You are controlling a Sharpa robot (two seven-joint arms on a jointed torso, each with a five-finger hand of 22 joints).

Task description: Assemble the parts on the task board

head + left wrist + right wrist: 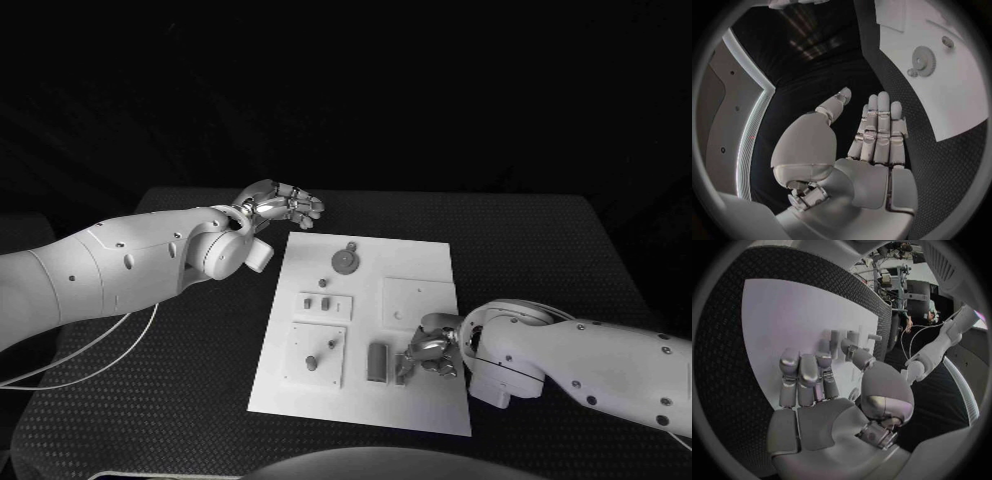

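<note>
My right hand (431, 350) sits low over the near right part of the task board (418, 260), fingers bent down beside a grey part (378, 362) lying flat; whether it pinches anything I cannot tell, as the wrist view hides the fingertips against the board. My left hand (281, 206) hangs off the board's far left corner, fingers straight, slightly apart, holding nothing. A gear (346, 260) lies flat near the far end, with smaller parts on the left-hand blocks. I judge this a pick or seating step at the near slot. Next I need a slow, square grasp without tilting the part.
</note>
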